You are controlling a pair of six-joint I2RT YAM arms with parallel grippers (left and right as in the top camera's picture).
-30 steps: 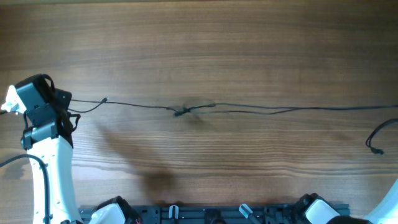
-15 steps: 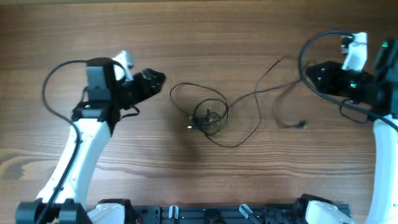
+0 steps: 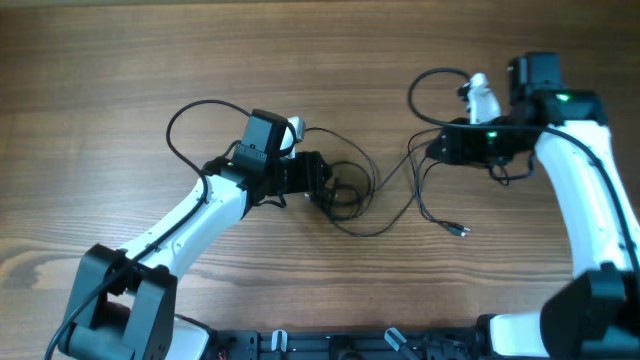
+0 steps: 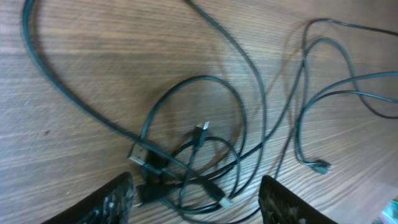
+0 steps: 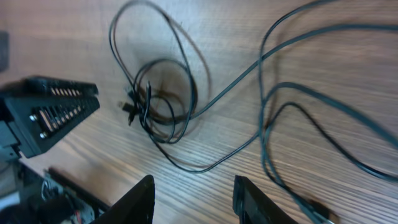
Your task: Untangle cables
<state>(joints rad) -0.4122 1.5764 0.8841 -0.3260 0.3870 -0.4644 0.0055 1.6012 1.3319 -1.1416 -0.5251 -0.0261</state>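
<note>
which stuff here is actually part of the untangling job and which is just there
Part of the job: cable knot; loose plug end; left gripper and right gripper, both with fingers open.

Just there: thick arm cable loop; black rail at the table edge; wooden table.

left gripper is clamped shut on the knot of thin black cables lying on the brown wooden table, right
Not quite. The left gripper is open, not clamped shut. The left wrist view shows its fingers spread wide on either side of the knot of thin black cables, which does lie on the brown wooden table.
</note>
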